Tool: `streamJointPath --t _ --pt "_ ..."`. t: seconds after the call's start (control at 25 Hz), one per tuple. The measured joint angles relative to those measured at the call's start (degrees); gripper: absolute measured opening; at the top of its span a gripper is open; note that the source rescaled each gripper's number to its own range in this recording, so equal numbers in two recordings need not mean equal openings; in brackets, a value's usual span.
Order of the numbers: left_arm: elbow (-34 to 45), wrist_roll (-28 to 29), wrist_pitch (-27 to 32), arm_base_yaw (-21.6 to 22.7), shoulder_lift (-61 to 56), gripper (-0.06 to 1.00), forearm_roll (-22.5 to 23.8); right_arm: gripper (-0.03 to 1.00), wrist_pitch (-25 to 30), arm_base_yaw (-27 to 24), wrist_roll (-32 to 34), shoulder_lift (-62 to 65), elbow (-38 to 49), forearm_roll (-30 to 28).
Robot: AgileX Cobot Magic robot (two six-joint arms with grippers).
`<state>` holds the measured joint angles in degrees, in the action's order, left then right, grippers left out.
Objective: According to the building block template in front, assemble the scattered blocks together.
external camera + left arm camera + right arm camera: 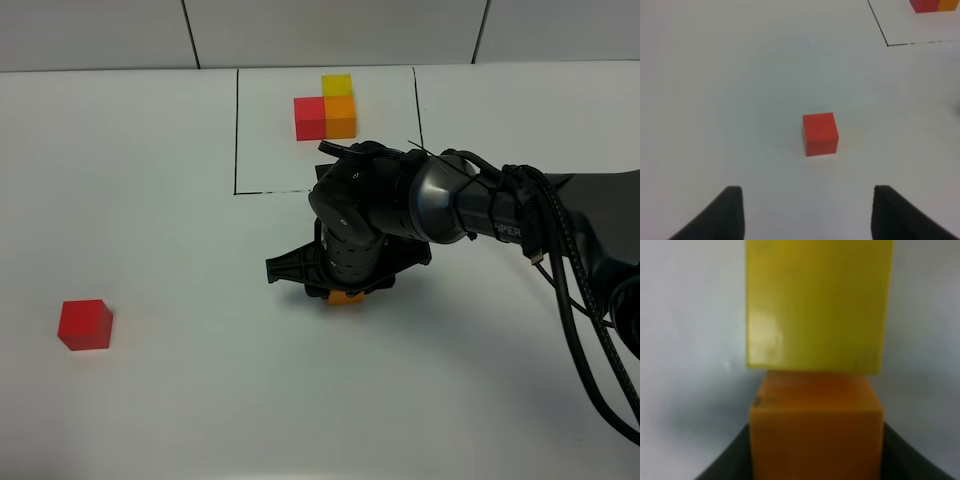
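Note:
The building block template (326, 105), a red, orange and yellow L of cubes inside a thin black drawn rectangle, lies at the back centre; its corner shows in the left wrist view (935, 5). My right gripper (340, 288) reaches to the table's middle and is shut on the orange block (346, 298). In the right wrist view the orange block (815, 435) sits between the fingers (725, 465), and the yellow block (815, 305) touches its far face. The arm hides the yellow block in the exterior view. The red block (84, 324) lies at the front left. My left gripper (808, 205) is open, short of the red block (820, 133).
The right arm (470, 205) and its cables (590, 330) stretch across the right half of the white table (180, 200). The black frame line (237, 130) runs just behind the right gripper. A tiled wall (320, 30) borders the back.

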<state>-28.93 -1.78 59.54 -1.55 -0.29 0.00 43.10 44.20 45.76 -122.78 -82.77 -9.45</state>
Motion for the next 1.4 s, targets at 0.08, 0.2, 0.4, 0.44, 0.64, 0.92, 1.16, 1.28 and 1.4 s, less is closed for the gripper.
streamJointPath --t 0.08,0.2,0.4,0.44,0.64,0.92,1.16,1.28,1.4 --pt "0.0 0.0 0.0 0.0 0.0 0.24 0.0 0.22 -0.1 0.0 0.0 -0.1 0.0 0.0" --pt "0.0 0.0 0.0 0.0 0.0 0.24 0.0 0.22 -0.1 0.0 0.0 -0.2 0.0 -0.1" --pt "0.0 0.0 0.0 0.0 0.0 0.24 0.0 0.22 -0.3 0.0 0.2 -0.6 -0.2 -0.2" --pt "0.0 0.0 0.0 0.0 0.0 0.24 0.0 0.22 -0.3 0.0 0.2 -0.6 -0.2 -0.2" --pt "0.0 0.0 0.0 0.0 0.0 0.24 0.0 0.22 -0.2 -0.2 0.2 -0.9 -0.4 -0.2" --pt "0.0 -0.1 0.0 0.0 0.0 0.24 0.0 0.22 -1.3 -0.6 0.6 -1.3 -0.7 -0.1" --pt "0.0 -0.1 0.0 0.0 0.0 0.24 0.0 0.22 -1.8 -0.6 0.7 -1.4 -0.7 -0.2" --pt "0.0 -0.1 0.0 0.0 0.0 0.24 0.0 0.22 -1.9 -0.7 0.7 -1.6 -0.7 -0.2" --pt "0.0 -0.1 0.0 0.0 0.0 0.24 0.0 0.22 -1.9 -0.7 0.7 -1.6 -0.7 -0.2"
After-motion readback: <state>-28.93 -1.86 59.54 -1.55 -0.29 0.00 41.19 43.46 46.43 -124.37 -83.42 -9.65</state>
